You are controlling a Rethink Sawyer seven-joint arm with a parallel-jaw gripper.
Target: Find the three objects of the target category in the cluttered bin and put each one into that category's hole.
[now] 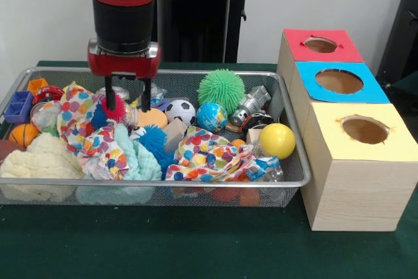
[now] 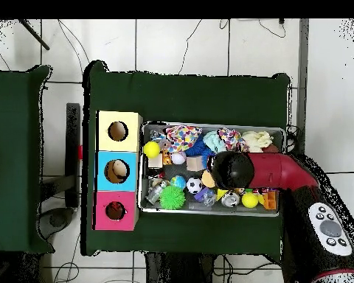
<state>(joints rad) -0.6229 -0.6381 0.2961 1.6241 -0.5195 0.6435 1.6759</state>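
Note:
The silver wire-mesh bin [image 1: 196, 74] is full of mixed toys and cloths; it also shows in the overhead view [image 2: 209, 126]. My gripper [image 1: 128, 101] is open, its two black fingers hanging into the back left of the bin over a red fuzzy ball [image 1: 118, 108] and beside a flat orange piece [image 1: 152, 118]. It holds nothing. No plush animal shows clearly; something orange [image 1: 236, 195] lies under a spotted cloth [image 1: 208, 155] at the bin's front. The red-topped box's round hole [image 1: 321, 44] is at the far right, but at the lower left in the overhead view [image 2: 116, 211]. In the overhead view the arm [image 2: 232, 170] hides the gripper.
The blue-topped box [image 1: 338, 81] and the yellow-topped box [image 1: 364, 130] stand in a row with the red one, right of the bin. In the bin are a green spiky ball [image 1: 221, 87], a yellow ball [image 1: 277, 140], a football [image 1: 180, 111], blue spiky balls [image 1: 155, 140] and a cream cloth [image 1: 39, 161].

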